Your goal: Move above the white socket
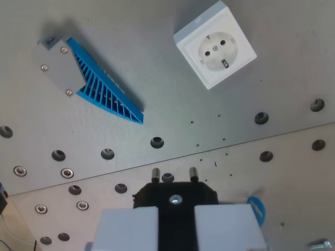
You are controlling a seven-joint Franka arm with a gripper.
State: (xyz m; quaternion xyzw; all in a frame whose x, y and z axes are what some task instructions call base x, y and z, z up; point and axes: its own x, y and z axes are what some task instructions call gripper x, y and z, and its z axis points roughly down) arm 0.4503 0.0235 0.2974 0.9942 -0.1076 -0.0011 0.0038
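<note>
The white socket (215,44) lies flat on the grey metal table at the upper right of the wrist view, turned at an angle, its round face with two holes facing up. My gripper (176,212) is at the bottom centre, well below the socket in the picture and to its left. Its two white fingers (128,227) are shut on a black plug (175,196). The plug's two metal pins (155,173) point toward the table. A rounded blue piece lies beside the plug on the wrist view's right.
A blue ribbed fan-shaped part with a grey screwed plate (99,83) lies at the upper left. The table (157,63) has rows of holes and bolts, and a seam (220,147) runs across between two plates.
</note>
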